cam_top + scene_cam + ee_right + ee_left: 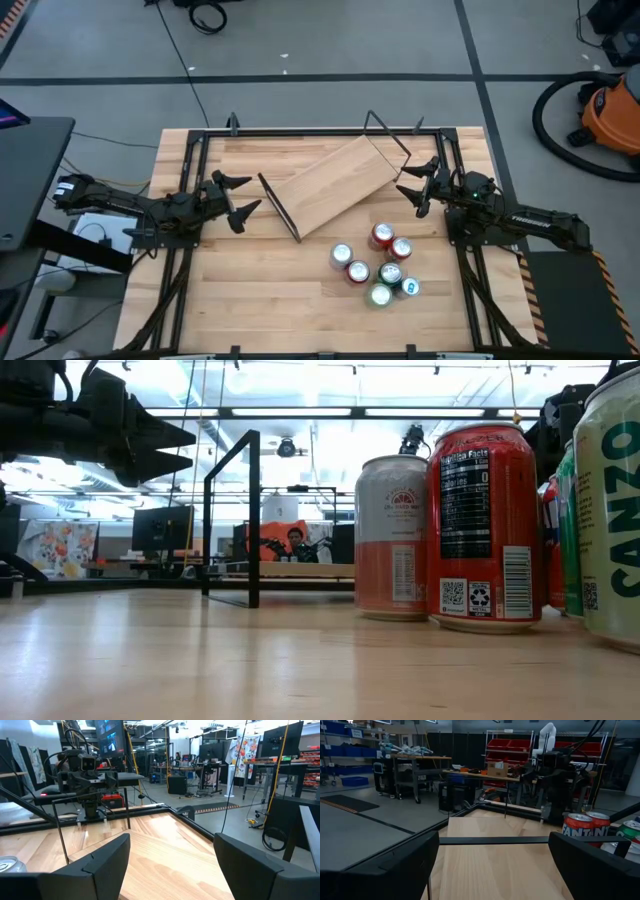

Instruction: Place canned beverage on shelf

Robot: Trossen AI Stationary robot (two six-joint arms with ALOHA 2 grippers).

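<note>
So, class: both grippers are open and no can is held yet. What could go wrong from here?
The cans stand tightly clustered, so the open right gripper reaching for one may topple its neighbours. The shelf lies skewed on the table, so a placed can could land near an edge. The open left gripper hovers by the shelf's end frame and might snag it.

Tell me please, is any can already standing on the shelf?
No, the shelf plank is bare in the high view; the cans stand clustered on the table beside it.

Red can (pixel 579 824) reads "FANTA" along its top edge in the left wrist view. Red can (pixel 483 525) in the low view carries a "Nutrition Facts" panel; the neighbouring green can (pixel 612 510) reads "SANZO".
</note>
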